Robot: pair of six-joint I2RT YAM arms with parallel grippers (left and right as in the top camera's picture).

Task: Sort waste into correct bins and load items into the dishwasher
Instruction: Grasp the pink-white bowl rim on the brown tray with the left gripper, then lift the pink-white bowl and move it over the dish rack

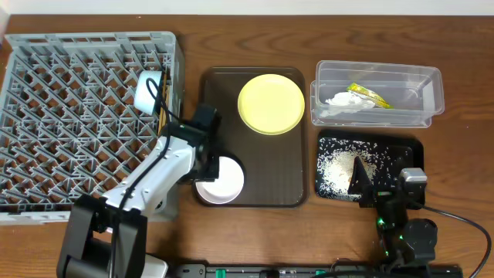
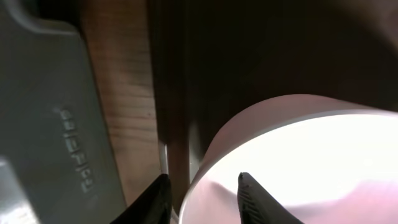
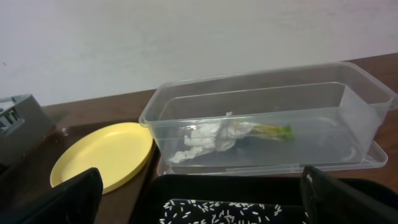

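A white bowl [image 1: 224,179] sits at the front left of the brown serving tray [image 1: 289,177]. My left gripper [image 1: 205,166] is open and straddles the bowl's left rim; in the left wrist view [image 2: 202,182] one finger is outside the bowl [image 2: 311,155] and one inside. The yellow plate [image 1: 270,103] lies on the same tray. A pale blue bowl [image 1: 147,91] rests at the right edge of the grey dish rack [image 1: 77,116]. The clear tub [image 1: 432,85] holds the tissue [image 1: 340,100] and the wrapper [image 1: 369,94]. My right gripper [image 1: 384,184] is open and empty over the black tray [image 1: 409,147] of rice [image 1: 336,170]. The small cup is out of view.
The rack's wall [image 2: 50,124] stands just left of the brown tray's rim [image 2: 177,93], with a strip of bare wood between them. In the right wrist view my open fingers [image 3: 211,205] frame the black tray [image 3: 249,186], with the tub [image 3: 367,99] and the plate [image 3: 102,155] behind.
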